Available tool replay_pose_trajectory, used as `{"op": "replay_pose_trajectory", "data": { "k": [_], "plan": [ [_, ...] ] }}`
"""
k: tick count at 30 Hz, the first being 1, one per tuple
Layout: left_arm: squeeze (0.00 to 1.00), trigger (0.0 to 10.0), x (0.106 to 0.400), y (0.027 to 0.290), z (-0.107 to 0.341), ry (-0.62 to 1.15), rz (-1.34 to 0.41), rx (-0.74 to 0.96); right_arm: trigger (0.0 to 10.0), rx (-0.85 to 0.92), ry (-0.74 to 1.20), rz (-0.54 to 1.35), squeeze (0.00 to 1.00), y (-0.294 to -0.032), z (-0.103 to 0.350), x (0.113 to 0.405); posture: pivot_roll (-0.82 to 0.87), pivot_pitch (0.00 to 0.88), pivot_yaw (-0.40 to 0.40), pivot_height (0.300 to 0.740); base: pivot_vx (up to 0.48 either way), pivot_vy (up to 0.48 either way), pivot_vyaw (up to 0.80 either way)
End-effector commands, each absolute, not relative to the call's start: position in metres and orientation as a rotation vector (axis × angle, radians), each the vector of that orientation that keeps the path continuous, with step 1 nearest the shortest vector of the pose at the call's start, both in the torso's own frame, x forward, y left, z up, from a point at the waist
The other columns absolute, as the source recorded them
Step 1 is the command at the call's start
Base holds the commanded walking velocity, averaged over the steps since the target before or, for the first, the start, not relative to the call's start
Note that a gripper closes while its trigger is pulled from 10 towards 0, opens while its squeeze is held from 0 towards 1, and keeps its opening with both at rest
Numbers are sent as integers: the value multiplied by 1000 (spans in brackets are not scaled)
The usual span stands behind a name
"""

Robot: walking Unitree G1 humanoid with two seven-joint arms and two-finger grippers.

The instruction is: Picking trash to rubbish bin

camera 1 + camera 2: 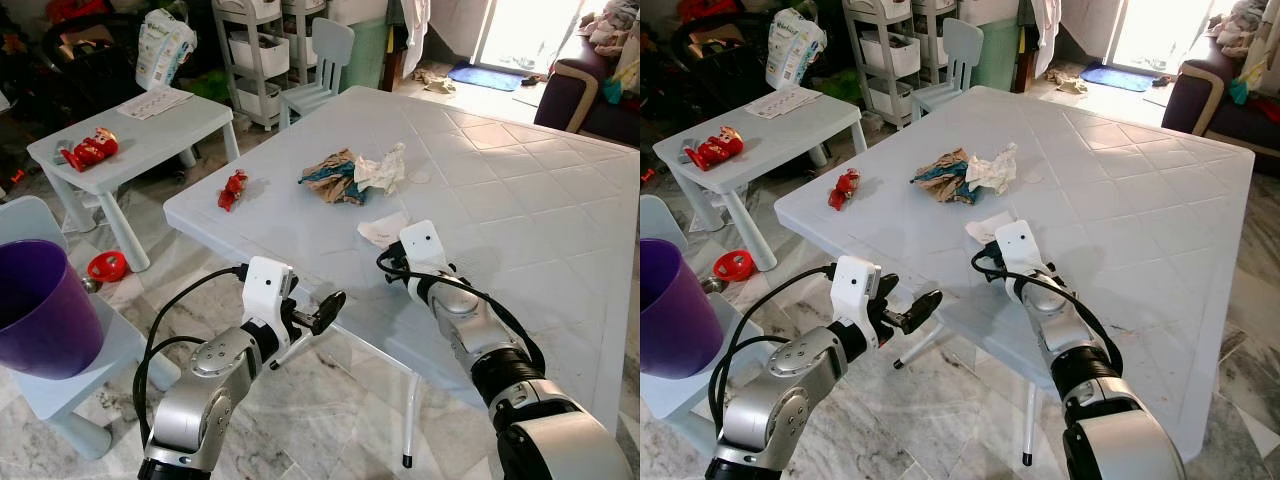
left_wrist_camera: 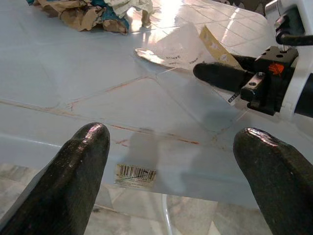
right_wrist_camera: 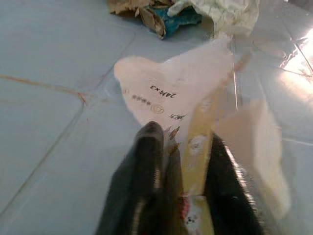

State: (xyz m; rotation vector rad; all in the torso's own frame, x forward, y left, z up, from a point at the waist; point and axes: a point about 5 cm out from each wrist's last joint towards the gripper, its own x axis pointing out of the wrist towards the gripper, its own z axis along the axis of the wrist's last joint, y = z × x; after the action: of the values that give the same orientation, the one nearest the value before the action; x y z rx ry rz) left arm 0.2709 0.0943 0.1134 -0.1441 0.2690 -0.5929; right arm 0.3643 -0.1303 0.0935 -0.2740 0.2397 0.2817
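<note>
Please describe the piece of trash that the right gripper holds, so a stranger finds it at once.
On the big pale table, near its front edge, lies a white paper wrapper with printed text, pinched by the right gripper. Unlike the crumpled brown-and-teal heap behind, it is held up in a fold.

marble floor (image 1: 330,400), pale table (image 1: 520,200), small chair (image 1: 322,62)

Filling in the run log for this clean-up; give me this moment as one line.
right gripper: jaws shut on white wrapper on table | left gripper: open, at table edge | purple bin: robot's left
</note>
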Motion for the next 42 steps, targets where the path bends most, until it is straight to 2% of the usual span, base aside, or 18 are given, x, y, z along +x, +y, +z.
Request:
{"op": "replay_pose_trajectory", "data": {
  "k": [1,8,11,14,17,18,25,26,27,29,35,42],
  "plan": [
    [0,10000,273,93,118,247,-604,-126,0,-255,202,276,0,-130,103,369,39,0,-2,740,0,0,0],
    [0,10000,288,109,123,204,-455,-103,0,-244,149,226,0,-142,114,374,34,0,5,740,0,0,0],
    [0,10000,301,127,130,169,-339,-95,0,-245,120,199,0,-152,119,374,29,0,10,740,0,0,0],
    [0,10000,303,131,131,157,-310,-78,0,-243,114,192,0,-155,120,374,28,0,10,740,0,0,0],
    [0,10000,309,146,135,126,-192,-82,0,-234,94,184,0,-159,121,371,26,0,8,740,0,0,0],
    [0,10000,313,158,138,101,-89,-72,0,-226,66,179,0,-162,124,368,26,0,7,740,0,0,0],
    [0,10000,318,177,142,85,16,-84,0,-180,6,187,0,-162,133,362,23,0,6,740,0,0,0],
    [0,10000,319,179,143,81,23,-85,5529,-168,-7,202,0,-160,134,360,21,0,6,740,0,0,0],
    [0,10000,319,179,143,81,23,-85,5529,-168,-7,202,0,-160,134,360,21,0,6,740,0,0,0],
    [0,10000,322,181,145,71,30,-86,10000,-153,-30,231,0,-155,136,357,19,0,7,740,0,0,0],
    [0,10000,327,180,147,57,38,-100,10000,-155,-48,258,0,-146,139,351,17,0,7,740,0,196,0],
    [0,10000,328,180,147,58,40,-104,10000,-158,-49,255,0,-147,142,349,16,0,5,740,0,464,0]
  ]
}}
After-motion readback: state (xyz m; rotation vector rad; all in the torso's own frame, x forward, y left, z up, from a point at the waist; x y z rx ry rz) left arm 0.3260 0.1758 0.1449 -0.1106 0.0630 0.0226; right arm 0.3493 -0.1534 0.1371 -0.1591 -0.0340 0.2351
